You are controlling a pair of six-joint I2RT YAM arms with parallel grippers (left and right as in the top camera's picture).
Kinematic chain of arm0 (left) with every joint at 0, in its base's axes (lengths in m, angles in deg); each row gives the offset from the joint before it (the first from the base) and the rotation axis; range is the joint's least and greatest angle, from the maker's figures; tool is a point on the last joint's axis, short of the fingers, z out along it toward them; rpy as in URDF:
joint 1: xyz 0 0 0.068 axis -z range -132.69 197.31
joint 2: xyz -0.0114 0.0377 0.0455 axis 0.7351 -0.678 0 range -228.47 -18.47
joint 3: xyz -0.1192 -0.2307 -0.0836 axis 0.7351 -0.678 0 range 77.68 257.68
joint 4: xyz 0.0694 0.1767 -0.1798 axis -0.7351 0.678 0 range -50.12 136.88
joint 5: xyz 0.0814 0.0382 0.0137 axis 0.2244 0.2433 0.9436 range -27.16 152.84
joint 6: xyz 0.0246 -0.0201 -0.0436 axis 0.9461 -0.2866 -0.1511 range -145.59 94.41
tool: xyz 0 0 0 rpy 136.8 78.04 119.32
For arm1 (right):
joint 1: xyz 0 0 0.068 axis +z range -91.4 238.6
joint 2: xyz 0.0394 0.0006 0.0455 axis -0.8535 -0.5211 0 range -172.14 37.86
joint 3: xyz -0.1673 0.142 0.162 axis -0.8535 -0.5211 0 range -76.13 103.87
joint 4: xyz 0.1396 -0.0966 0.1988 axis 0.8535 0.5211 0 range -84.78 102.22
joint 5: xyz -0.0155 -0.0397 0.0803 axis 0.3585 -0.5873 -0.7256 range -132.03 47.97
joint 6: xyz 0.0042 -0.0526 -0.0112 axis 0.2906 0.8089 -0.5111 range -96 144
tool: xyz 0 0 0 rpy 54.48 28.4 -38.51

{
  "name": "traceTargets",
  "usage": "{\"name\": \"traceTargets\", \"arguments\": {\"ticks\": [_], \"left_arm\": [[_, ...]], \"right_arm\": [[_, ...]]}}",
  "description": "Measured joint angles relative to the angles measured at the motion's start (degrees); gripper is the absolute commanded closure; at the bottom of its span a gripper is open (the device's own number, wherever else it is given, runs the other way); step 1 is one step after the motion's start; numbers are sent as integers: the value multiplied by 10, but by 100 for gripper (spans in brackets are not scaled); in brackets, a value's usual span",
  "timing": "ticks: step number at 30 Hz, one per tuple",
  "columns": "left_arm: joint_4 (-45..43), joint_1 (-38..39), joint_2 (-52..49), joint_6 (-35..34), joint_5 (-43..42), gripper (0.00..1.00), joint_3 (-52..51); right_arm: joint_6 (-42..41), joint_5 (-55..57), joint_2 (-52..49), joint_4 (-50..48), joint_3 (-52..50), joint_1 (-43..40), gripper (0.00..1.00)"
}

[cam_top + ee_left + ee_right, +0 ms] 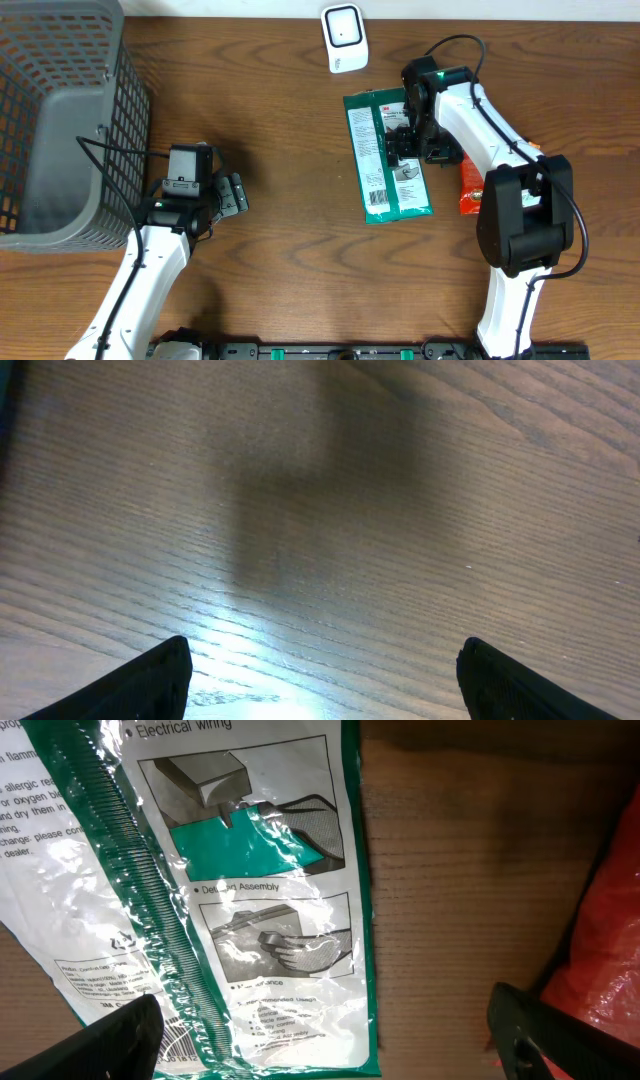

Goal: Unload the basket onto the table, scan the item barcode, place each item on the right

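a: where's the packet right now?
b: flat on the bench, right of the middle and toward the far edge. its top end is just short of the white scanner standing at that edge. a red bag lies just beside it, toward the right edge.
a: and the claws?
b: the right claw hangs over the packet's right half, jaws spread wide, nothing in them. the left claw is well apart, near the basket at the far left corner. it's also wide and empty, with bare wood under it.
a: so how would you take it?
b: i'd say the pick-up is the step in hand. it's thin, slick film lying flat, so a pinch from above may just slide. i'd come down on the long right edge, one finger on the bare wood between packet and red bag, and close low so the film buckles into the grip.
a: what does it look like close up?
b: green border, white panel with small print and two line drawings, a ribbed seam down its length, glare off crinkled plastic. i can't pick out the barcode for certain, so once it's lifted it may need turning toward the scanner.
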State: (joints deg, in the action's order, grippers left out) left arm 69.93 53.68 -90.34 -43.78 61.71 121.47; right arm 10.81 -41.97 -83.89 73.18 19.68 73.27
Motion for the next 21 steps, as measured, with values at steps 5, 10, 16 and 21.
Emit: {"name": "traceTargets", "arguments": {"ticks": [5, 10, 16, 21], "left_arm": [[0, 0, 4, 0, 0, 14, 0], [0, 0, 54, 0, 0, 14, 0], [0, 0, 160, 0, 0, 14, 0], [18, 0, 283, 0, 0, 14, 0]], "right_arm": [[0, 0, 0, 0, 0, 0, 1], [0, 0, 0, 0, 0, 0, 1], [0, 0, 0, -1, 0, 0, 1], [0, 2, 0, -1, 0, 0, 1]]}}
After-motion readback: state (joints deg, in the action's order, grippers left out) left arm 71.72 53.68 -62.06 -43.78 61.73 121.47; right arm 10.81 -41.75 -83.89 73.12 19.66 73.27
